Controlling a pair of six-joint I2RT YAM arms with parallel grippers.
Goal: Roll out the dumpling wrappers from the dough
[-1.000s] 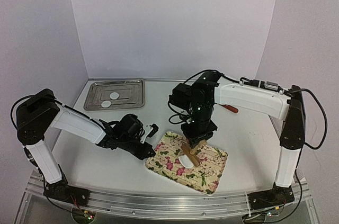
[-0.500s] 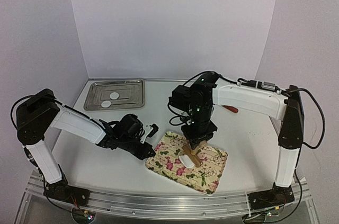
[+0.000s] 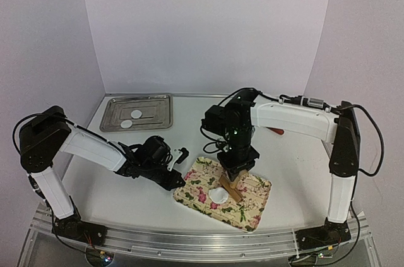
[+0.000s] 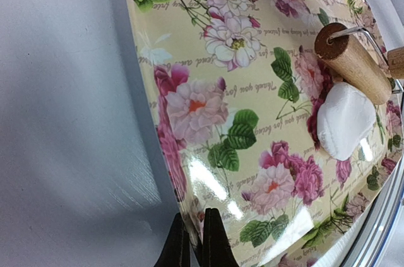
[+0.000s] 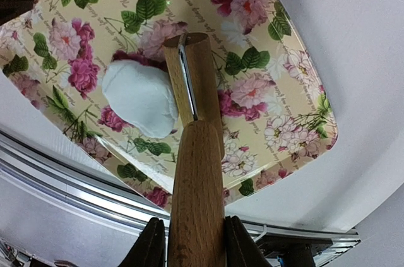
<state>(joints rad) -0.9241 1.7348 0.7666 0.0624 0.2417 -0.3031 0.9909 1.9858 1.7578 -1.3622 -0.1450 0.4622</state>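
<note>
Right gripper [image 5: 189, 242] snug around rolling pin [image 5: 192, 90] beside dough [image 5: 140, 96]; left gripper [image 4: 194, 242], jaws together at floral tray [image 4: 189, 59] rim, hold unclear.

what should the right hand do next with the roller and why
Probably push the wooden roller across the white dough lump. The right hand grips the roller's handle, the roller rests on the floral tray right beside the lump, which looks thick rather than flat, and the left hand is shut on the tray's edge.
</note>
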